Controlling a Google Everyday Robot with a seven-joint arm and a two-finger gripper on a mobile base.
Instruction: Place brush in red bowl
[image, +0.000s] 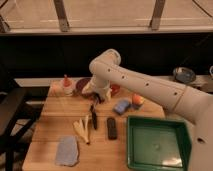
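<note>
Slim dark brush (94, 120) flat near end effector (95, 102); red bowl (115, 89) just beyond, seemingly half hidden.

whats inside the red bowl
Cannot be seen: the arm covers the red bowl, leaving only a sliver of its rim. The brush lies on the table, outside it, with the gripper at its far end.

The claw (94, 103) hangs well above the wooden tabletop (52, 117). Just in front of the claw lies the brush (94, 120), with bananas to its left and a black block (112, 128) to its right. The green tray (133, 150) sits to the right of the claw, nearer the camera, and the red bowl (116, 90) just behind it.
</note>
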